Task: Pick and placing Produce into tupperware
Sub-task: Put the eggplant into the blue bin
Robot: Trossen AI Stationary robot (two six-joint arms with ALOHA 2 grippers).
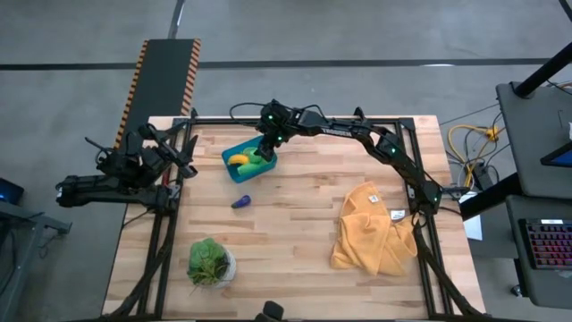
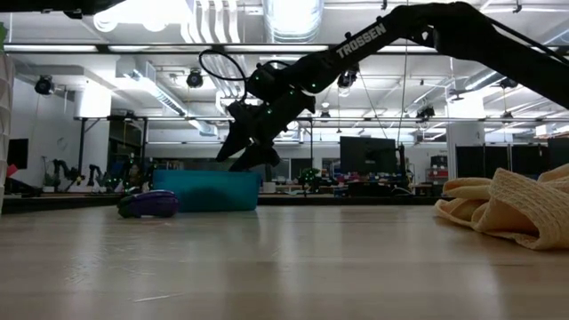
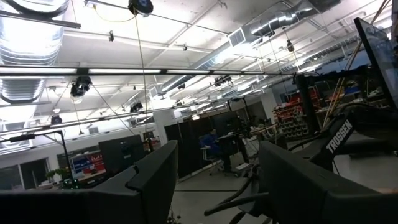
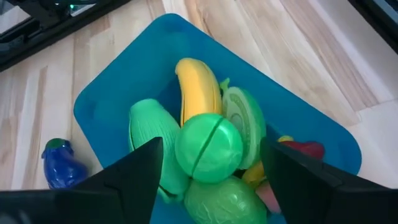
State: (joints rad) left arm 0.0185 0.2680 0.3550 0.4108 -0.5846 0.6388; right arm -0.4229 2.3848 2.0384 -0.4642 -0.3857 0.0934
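The teal tupperware (image 1: pixel 248 164) stands on the wooden table at the far middle. It holds a yellow banana (image 4: pixel 198 87), a round green ball (image 4: pixel 209 147), other green pieces and a red piece (image 4: pixel 306 149). The ball rests on top of the pile. My right gripper (image 4: pixel 211 152) hangs over the tub, pointing slantwise down, open, one finger on each side of the ball with a gap on both sides. A purple eggplant (image 1: pixel 241 202) lies on the table just nearer than the tub. My left gripper (image 3: pixel 217 155) waits at the table's left edge, open and empty.
A mustard-yellow cloth (image 1: pixel 371 233) lies crumpled at the right of the table. A leafy plant in a white pot (image 1: pixel 210 262) stands near the front left. Bare wood lies between the tub, the cloth and the plant.
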